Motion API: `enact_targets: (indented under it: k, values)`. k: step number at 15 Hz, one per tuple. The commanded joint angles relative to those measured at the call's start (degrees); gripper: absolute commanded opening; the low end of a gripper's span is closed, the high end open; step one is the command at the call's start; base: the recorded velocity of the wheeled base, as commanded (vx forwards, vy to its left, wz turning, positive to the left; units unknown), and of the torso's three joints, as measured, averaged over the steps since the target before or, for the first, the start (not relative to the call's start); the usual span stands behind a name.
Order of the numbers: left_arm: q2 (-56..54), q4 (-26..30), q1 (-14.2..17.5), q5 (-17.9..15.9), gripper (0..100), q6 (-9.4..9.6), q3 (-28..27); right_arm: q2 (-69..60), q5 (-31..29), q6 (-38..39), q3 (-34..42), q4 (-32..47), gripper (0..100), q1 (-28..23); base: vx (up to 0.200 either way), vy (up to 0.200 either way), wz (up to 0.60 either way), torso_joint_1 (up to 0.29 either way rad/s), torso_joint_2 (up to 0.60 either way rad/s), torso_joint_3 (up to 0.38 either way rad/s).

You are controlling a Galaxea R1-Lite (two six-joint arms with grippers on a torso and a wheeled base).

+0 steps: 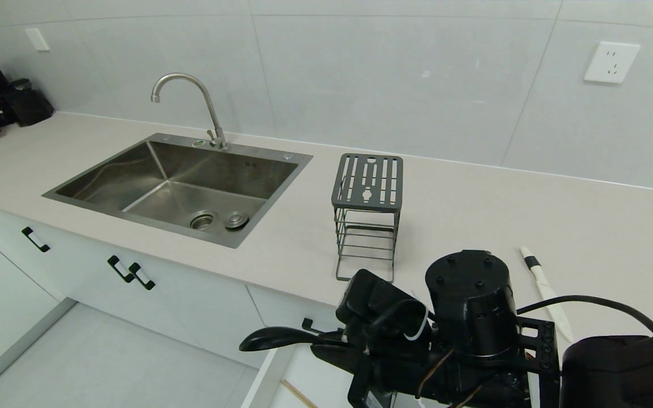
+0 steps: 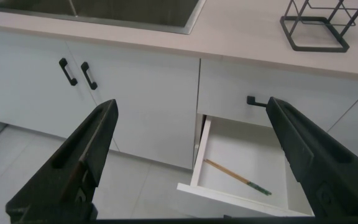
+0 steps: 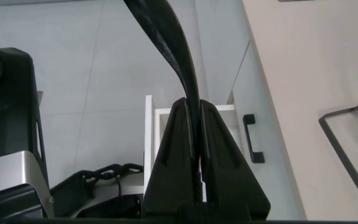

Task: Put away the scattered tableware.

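Right end effector (image 3: 196,109) — black spoon (image 1: 279,339), bowl leftward

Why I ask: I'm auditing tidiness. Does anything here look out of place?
A white utensil lies loose on the counter right of the rack, and the drawer stands open with a lone chopstick lying askew inside.

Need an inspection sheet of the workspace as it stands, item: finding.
Surface: pale countertop with a sink set in.
Job's things: black spoon held near the open drawer; one chopstick in the drawer; white utensil lying on the countertop.
Clutter: wire rack standing on the countertop.
Grippers: left gripper open, empty; right gripper shut on the black spoon.
Cables: black cable looping over the right arm.
Surroundings: tiled wall, wall socket, faucet.
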Motion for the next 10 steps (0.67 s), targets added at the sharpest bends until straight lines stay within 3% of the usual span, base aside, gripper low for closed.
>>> enact_targets:
  k: [1,10]
  values:
    - [0.0,0.0,0.0,0.0,100,0.00,0.0,-0.2,-0.2,0.0,0.0,0.0,0,0.1,0.000,0.000,0.00,0.000,0.00,0.000]
    - [0.0,0.0,0.0,0.0,100,0.00,0.0,0.2,-3.0,0.0,-2.4,0.1,0,0.1,0.000,0.000,0.00,-0.147,0.29,0.144]
